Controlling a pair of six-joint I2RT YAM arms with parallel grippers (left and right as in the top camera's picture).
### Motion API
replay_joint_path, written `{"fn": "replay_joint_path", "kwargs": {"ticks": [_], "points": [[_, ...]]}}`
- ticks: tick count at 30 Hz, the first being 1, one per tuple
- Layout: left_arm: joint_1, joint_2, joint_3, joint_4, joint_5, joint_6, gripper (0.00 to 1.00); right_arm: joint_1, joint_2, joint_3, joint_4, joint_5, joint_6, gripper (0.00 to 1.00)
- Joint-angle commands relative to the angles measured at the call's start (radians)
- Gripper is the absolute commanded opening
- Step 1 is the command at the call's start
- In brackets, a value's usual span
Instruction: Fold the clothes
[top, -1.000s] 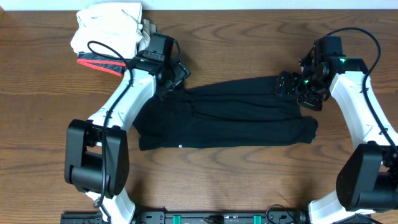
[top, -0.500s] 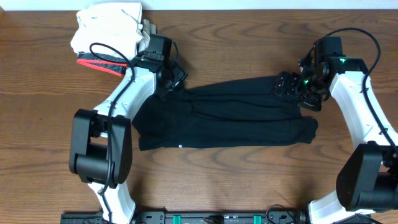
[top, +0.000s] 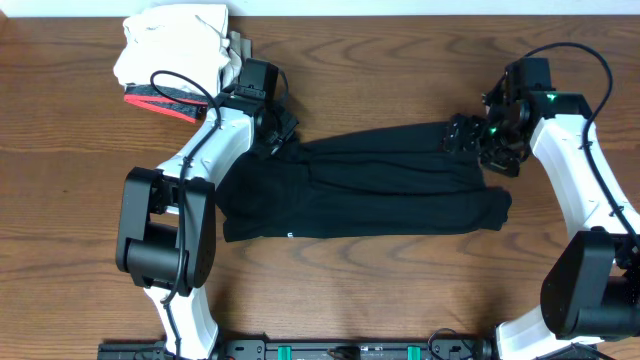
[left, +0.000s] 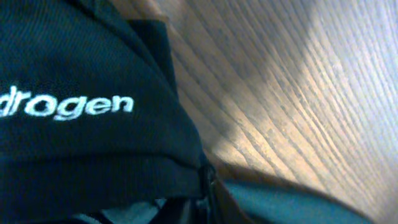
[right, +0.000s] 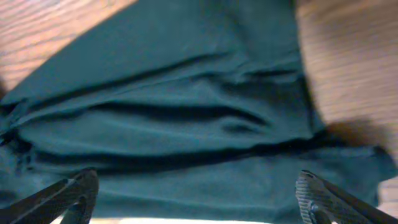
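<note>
The clothes are a black shirt (top: 370, 190) lying folded in a long band across the middle of the table. My left gripper (top: 280, 140) is at its back left corner, shut on the fabric. In the left wrist view the black shirt (left: 74, 62) fills the left side with white logo lettering (left: 68, 107), and cloth is pinched at the gripper (left: 205, 193). My right gripper (top: 465, 135) hovers over the shirt's back right end, open. The right wrist view shows both fingertips (right: 81, 186) spread wide over rumpled shirt fabric (right: 186, 124), nothing between them.
A pile of folded white and cream garments (top: 175, 50) sits at the back left, with a red-trimmed grey one (top: 160, 102) under it, just behind my left arm. Bare wooden table (top: 400, 300) lies in front of the shirt.
My left gripper has closed on the shirt's back left corner. The right gripper stays open, nearly still.
</note>
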Motion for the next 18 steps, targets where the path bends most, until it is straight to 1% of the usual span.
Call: {"fn": "replay_joint_path", "kwargs": {"ticks": [1, 6, 8, 14, 18], "points": [[0.004, 0.000, 0.020, 0.001, -0.005, 0.006, 0.06, -0.013, 0.007, 0.014, 0.031, 0.065, -0.002, 0.99], [0.004, 0.000, 0.019, -0.007, -0.005, 0.006, 0.06, -0.039, 0.007, 0.014, 0.119, 0.042, 0.032, 0.99], [0.004, 0.000, 0.019, -0.015, -0.005, 0.006, 0.06, -0.044, 0.012, 0.014, 0.130, 0.046, 0.053, 0.99], [0.004, 0.000, 0.019, -0.026, -0.004, 0.028, 0.06, -0.079, 0.067, 0.014, 0.095, 0.163, 0.179, 0.99], [0.004, 0.000, 0.019, -0.027, -0.004, 0.049, 0.06, -0.114, 0.105, 0.014, 0.096, 0.163, 0.183, 0.99]]}}
